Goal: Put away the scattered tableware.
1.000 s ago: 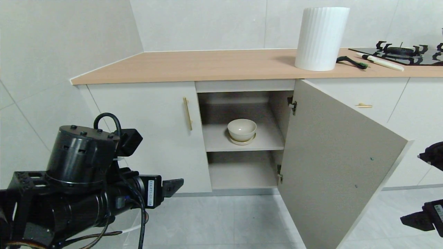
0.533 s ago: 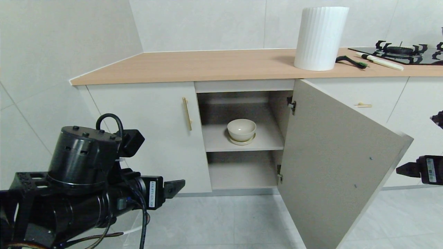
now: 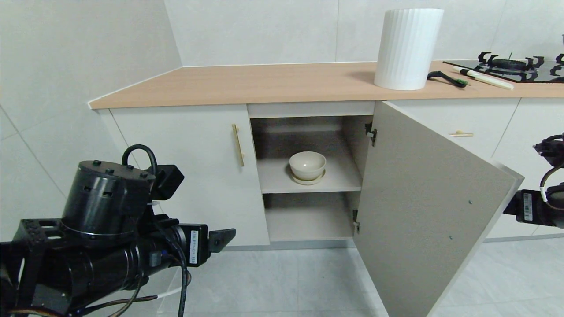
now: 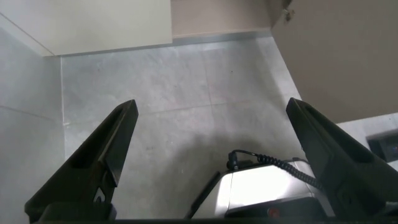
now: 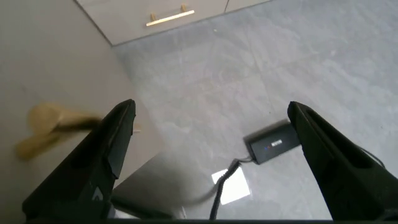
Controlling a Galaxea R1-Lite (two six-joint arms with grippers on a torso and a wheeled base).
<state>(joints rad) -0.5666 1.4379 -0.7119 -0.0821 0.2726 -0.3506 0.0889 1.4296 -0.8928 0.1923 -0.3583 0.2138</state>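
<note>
Two claws: left claw (image 4: 211, 109) and right claw (image 5: 211, 107) both spread wide — nothing held.
Bowl (image 3: 307, 164): upright on saucer (image 3: 308, 179), upper shelf (image 3: 277, 176).
Cabinet door (image 3: 423, 185): open — right claw beside its edge.

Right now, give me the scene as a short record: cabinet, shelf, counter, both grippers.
cabinet door: open, hinged on its right side
upper shelf: bowl on a small plate
counter: white ribbed container, brush beside it
left gripper: open, low over the floor
right gripper: open, behind the door's outer edge, near its gold handle
</note>
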